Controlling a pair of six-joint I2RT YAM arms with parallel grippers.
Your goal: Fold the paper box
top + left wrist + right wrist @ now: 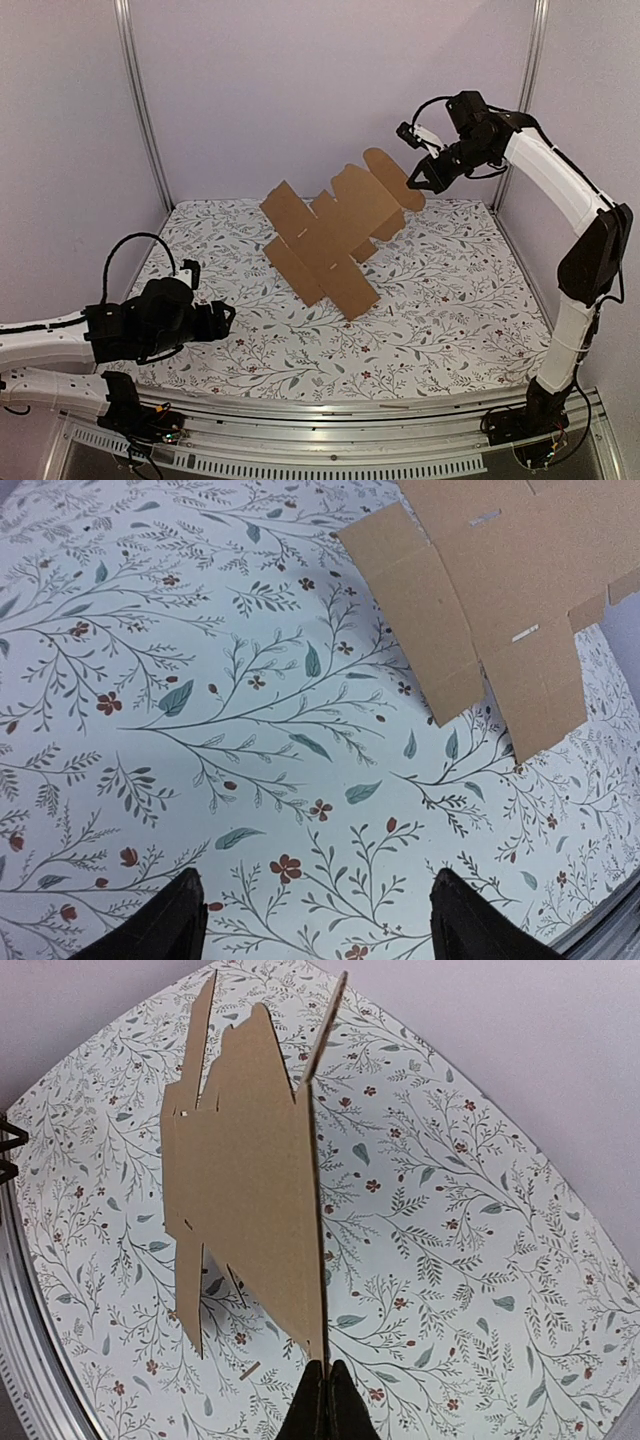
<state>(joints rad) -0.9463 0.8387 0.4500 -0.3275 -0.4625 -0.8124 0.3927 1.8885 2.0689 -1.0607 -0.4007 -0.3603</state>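
Note:
The paper box [330, 240] is a flat brown die-cut sheet with flaps and slits, held up at a slant above the middle of the table. My right gripper [415, 183] is shut on the sheet's upper right flap, high at the back right. In the right wrist view the sheet [250, 1190] stands nearly edge-on, running away from the pinching right gripper [325, 1368]. My left gripper [228, 318] is low at the front left, open and empty, apart from the sheet. In the left wrist view the left gripper [315, 880] hangs over bare cloth, with the sheet [480, 590] at the upper right.
A floral tablecloth [450, 300] covers the table. Metal frame posts [140, 100] stand at the back corners against lilac walls. A metal rail [350, 410] runs along the near edge by the arm bases.

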